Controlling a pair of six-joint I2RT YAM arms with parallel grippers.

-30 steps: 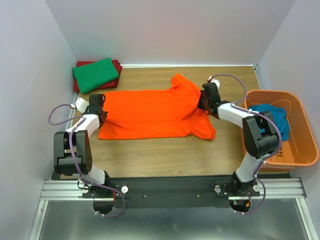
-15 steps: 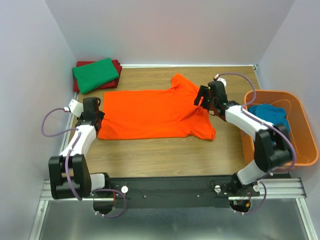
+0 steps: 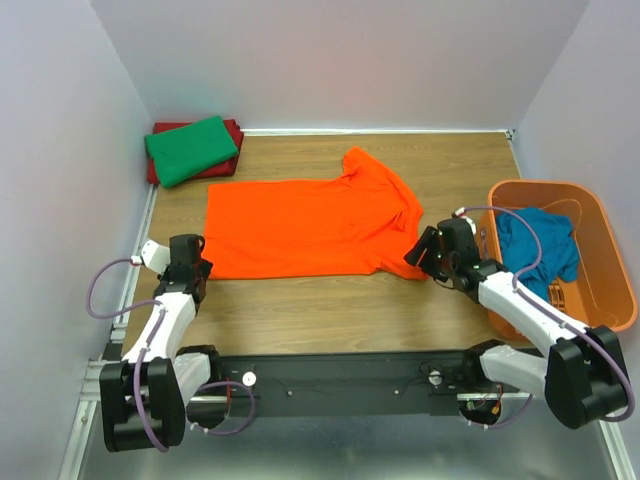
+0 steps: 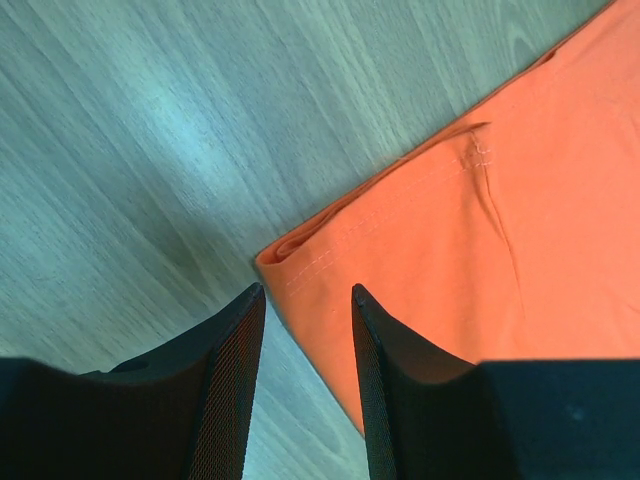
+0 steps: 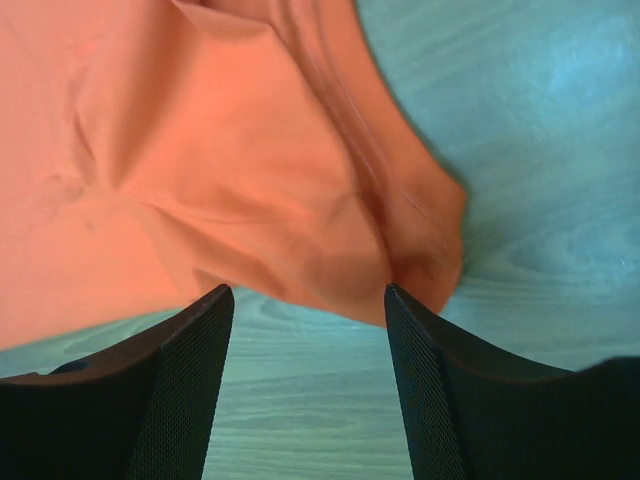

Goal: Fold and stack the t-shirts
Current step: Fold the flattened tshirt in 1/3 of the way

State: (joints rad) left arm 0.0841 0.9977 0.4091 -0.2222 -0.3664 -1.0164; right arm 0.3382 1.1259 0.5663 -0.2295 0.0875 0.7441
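Observation:
A bright orange t-shirt (image 3: 300, 225) lies partly folded across the middle of the table, neck to the right. My left gripper (image 3: 190, 262) hovers at its near left hem corner (image 4: 300, 255), jaws open and empty (image 4: 306, 292). My right gripper (image 3: 425, 255) is open over the near right sleeve corner (image 5: 420, 240), with only cloth edge and wood between its fingers (image 5: 306, 290). A folded green t-shirt (image 3: 190, 148) rests on a folded dark red one (image 3: 235, 132) at the back left. A teal blue t-shirt (image 3: 540, 245) sits crumpled in the basket.
The rigid orange plastic basket (image 3: 600, 230) stands at the right edge, close to my right arm. Walls close in the table at the left, back and right. Bare wood (image 3: 330, 305) runs between the orange shirt and the arm bases.
Both grippers went from shut at the shirt's left and right ends to open, and drew back toward the near edge, stopping at the shirt's near corners. The orange shirt stays partly folded.

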